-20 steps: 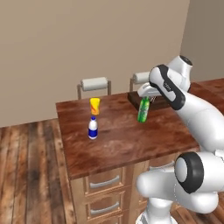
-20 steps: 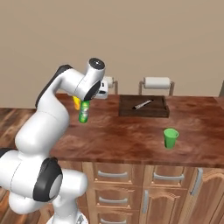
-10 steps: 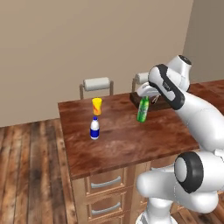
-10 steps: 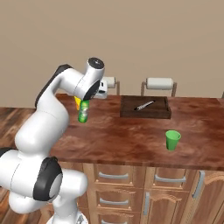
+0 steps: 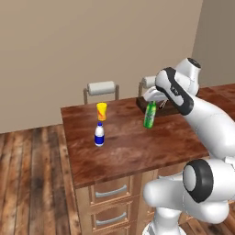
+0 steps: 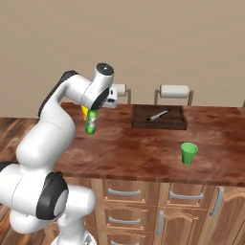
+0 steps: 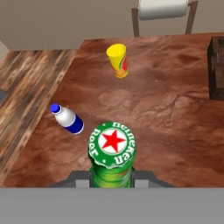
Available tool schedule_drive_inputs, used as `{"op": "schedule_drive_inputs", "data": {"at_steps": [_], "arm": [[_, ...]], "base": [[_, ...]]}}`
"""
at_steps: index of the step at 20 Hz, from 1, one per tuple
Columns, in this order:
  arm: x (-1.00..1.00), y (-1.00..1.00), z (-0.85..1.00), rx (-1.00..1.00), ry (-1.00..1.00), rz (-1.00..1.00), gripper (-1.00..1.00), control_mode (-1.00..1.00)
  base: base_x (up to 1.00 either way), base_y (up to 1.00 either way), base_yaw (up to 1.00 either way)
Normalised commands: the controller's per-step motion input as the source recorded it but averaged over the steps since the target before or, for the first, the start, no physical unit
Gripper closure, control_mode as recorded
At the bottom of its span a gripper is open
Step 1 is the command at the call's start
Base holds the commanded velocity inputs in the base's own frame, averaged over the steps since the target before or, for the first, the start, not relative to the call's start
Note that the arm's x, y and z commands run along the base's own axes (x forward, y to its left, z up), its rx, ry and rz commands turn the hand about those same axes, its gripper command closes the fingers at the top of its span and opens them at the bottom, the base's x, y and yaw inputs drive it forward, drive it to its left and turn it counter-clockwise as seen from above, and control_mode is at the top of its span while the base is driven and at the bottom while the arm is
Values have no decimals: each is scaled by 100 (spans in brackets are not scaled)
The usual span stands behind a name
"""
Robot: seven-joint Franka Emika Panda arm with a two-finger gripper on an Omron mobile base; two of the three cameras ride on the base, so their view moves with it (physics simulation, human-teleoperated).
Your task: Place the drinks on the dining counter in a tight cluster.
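Observation:
My gripper (image 5: 153,103) is shut on the neck of the slim green bottle (image 5: 149,114), holding it upright over the dining counter (image 5: 133,153) near its middle. In the hand view its green cap with a red star (image 7: 112,144) sits right in front of the camera. The yellow cup (image 5: 101,111) stands toward the counter's far left, and the white bottle with a blue label (image 5: 99,134) stands just in front of it. Both lie to the left of the held bottle, a hand's width or more away. In the right base view the green bottle (image 6: 91,121) partly covers the yellow cup (image 6: 84,113).
A dark wooden tray (image 6: 159,117) holding a knife sits at the back of the counter. A green cup (image 6: 188,153) stands to the right. Two paper-towel holders (image 6: 174,92) rise behind the far edge. The counter's left edge drops to the wood floor (image 5: 32,165).
Both base views have shifted very slightly, so the camera moved a little. The green bottle stays in my shut gripper at nearly the same spot; the cup and white bottle have not moved.

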Motion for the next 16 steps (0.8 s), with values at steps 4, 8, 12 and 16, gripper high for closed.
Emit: {"op": "schedule_drive_inputs", "data": {"at_steps": [4, 8, 12, 16], "arm": [[32, 20, 0, 0, 0, 0, 100, -100], [41, 24, 0, 0, 0, 0, 100, -100], [43, 15, -9, -2, 0, 0, 100, -100], [34, 21, -31, -7, -9, 0, 100, -100]], "base": [[0, 0, 0], [0, 0, 0], [0, 0, 0], [0, 0, 0]]}}
